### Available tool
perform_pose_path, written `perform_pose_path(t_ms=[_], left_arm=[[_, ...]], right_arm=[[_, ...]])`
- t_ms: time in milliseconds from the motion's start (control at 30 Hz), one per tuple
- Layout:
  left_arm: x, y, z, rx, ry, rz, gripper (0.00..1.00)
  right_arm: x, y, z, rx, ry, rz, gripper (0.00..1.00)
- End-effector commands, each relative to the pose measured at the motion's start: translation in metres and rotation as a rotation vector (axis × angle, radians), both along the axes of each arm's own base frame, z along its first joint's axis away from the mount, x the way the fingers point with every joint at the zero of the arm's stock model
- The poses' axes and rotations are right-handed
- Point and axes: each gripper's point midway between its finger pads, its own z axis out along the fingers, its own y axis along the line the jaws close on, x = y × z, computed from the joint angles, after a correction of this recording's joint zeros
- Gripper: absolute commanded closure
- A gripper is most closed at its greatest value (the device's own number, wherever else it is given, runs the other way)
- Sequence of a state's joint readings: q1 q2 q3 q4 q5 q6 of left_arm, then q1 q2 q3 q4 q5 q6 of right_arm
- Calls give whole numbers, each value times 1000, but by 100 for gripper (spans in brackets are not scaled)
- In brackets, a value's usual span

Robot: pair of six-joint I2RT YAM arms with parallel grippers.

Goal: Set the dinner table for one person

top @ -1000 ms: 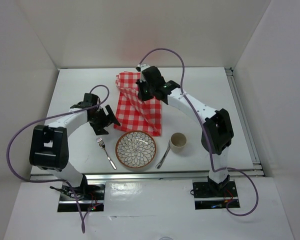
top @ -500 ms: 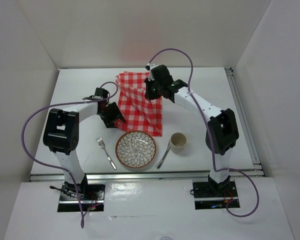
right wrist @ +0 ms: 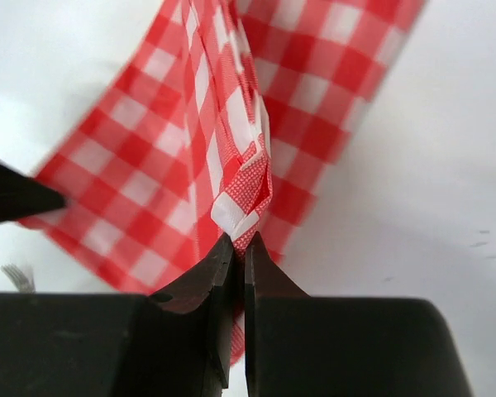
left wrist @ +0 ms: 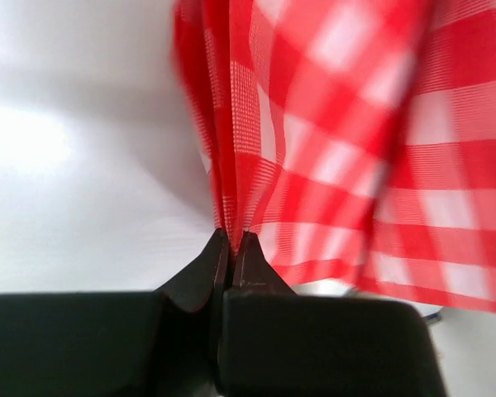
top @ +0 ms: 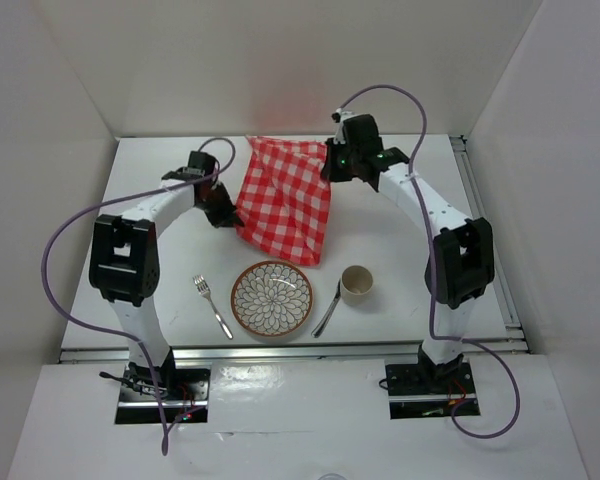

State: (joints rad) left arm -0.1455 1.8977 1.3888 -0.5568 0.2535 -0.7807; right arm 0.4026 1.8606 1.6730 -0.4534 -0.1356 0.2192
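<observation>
A red-and-white checked cloth (top: 288,200) hangs stretched between both grippers above the white dinner table (top: 160,170). My left gripper (top: 228,212) is shut on the cloth's left edge (left wrist: 231,207); its jaws pinch a fold. At the back right, my right gripper (top: 332,168) is shut on a bunched corner of the cloth (right wrist: 246,198). Near the front edge lie a fork (top: 211,305), a patterned plate (top: 271,298), a spoon (top: 327,310) and a beige cup (top: 356,284), in a row from left to right.
White walls close in the table on three sides. A silver rail (top: 300,347) runs along the near edge, and another runs down the right side (top: 485,240). Purple cables loop from both arms.
The left gripper moved in to the cloth's left edge and shut on it. The right gripper carried its corner back and to the right, lifting and spreading the cloth.
</observation>
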Motion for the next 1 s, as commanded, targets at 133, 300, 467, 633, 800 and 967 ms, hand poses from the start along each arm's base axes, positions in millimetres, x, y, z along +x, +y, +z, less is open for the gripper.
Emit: perform_pose_path(t_ms=[133,300,467,633,800,967], left_arm=[[88,42,200,26,-463,59,100],[80,85,305,-13,-681,118,100],[39,107,357,-65,-790,128,100],[-7,114,394,-65,-878,110,100],[-39,115,417,-23,-938,103,100],[-33,123,415,-4,-943,123,100]], right_arm=[[37,-109,149,163,-265,-220,100],[7,-166,216,274,-377,-309,100],[-40,-177,259,323,-460,-324,100],[-102,-178,307,344,-566,-328,100],[-128,-179,324,348,-606,-330,100],[-118,-181,318,335,-598,-339,100]])
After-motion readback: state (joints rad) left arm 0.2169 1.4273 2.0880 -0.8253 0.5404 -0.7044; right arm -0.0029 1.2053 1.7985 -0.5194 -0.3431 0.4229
